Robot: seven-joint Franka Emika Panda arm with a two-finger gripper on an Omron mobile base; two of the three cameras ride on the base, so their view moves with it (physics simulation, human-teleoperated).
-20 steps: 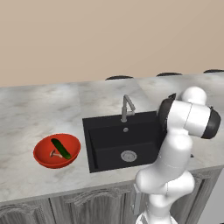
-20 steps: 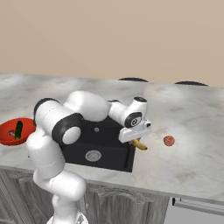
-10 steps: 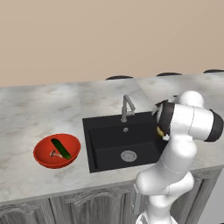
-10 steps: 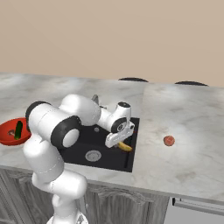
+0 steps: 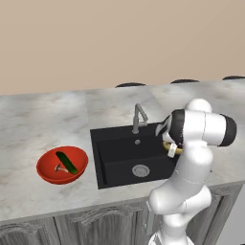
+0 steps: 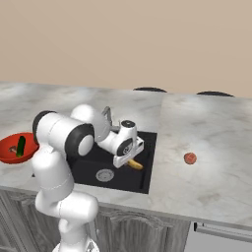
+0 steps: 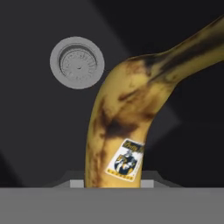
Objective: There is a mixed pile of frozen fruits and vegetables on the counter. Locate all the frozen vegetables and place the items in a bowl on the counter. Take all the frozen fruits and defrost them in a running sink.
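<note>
- Your gripper is clamped on the banana; in the hand view the fruit rises from between the finger tips and curves away toward the upper right of that view.
- The banana's free end sticks out past the fingers, yellow against the black basin in the right base view, and shows as a yellow curl at the hand in the left base view.
- The relation that matters to you: the banana hangs above the sink, inside its outline, toward the basin's right side. The floor of the basin lies straight ahead of the hand.
- The drain sits off to one side of the banana in the hand view, apart from it; in the base views it lies left of the gripper. You do not need to hit the drain, only stay inside the walls.
- The banana's long axis runs roughly across the gripper's own line, so I judge it would land on its side; lowering first should keep it from bouncing toward the rim.
- How high the fruit hangs over the floor, you cannot tell from these views.
- The faucet stands at the back rim, behind and left of your hand, clear of it. No water is visible from it.
- The red fruit lies on the counter right of the sink, well apart from the gripper.
- The bowl sits left of the sink with the cucumber and mushroom inside.
</note>
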